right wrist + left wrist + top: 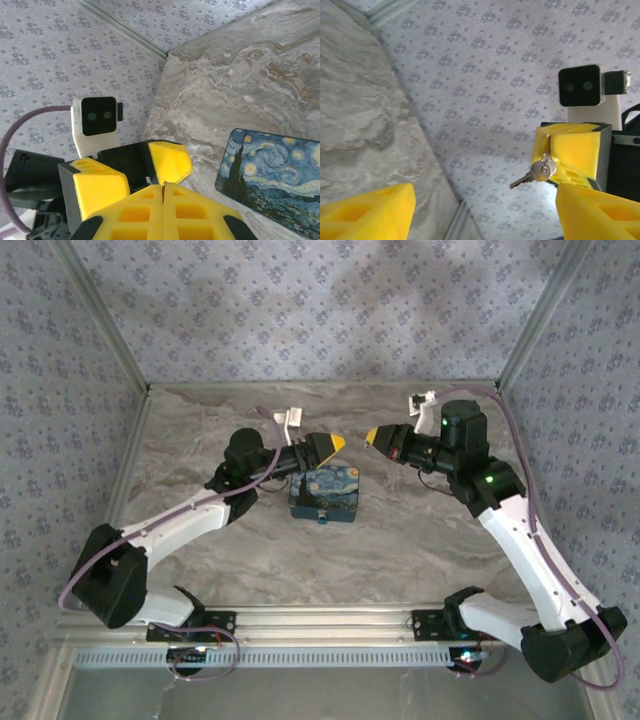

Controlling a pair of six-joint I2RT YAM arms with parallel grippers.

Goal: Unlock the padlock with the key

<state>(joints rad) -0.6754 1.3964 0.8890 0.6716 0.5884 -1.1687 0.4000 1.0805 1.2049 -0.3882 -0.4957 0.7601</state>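
My right gripper point(372, 437) is shut on the key point(539, 171), raised above the table's middle. In the left wrist view the small silver key hangs on its ring from the slit between the shut right gripper's point(547, 141) yellow fingers point(572, 150), blade pointing down-left. My left gripper point(335, 445) faces it tip to tip, a short gap apart. Its fingers point(370, 212) are open wide with nothing between them. In the right wrist view a sliver of metal shows at the closed right gripper's point(163, 186) tips, with a left finger point(170, 161) just beyond. The padlock hangs on the front of the tin.
A blue tin point(325, 495) with a swirly night-sky painting lies flat on the marble table point(200, 560), below the two grippers; its corner shows in the right wrist view point(272, 175). Patterned walls with metal corner posts point(100, 310) enclose the table on three sides.
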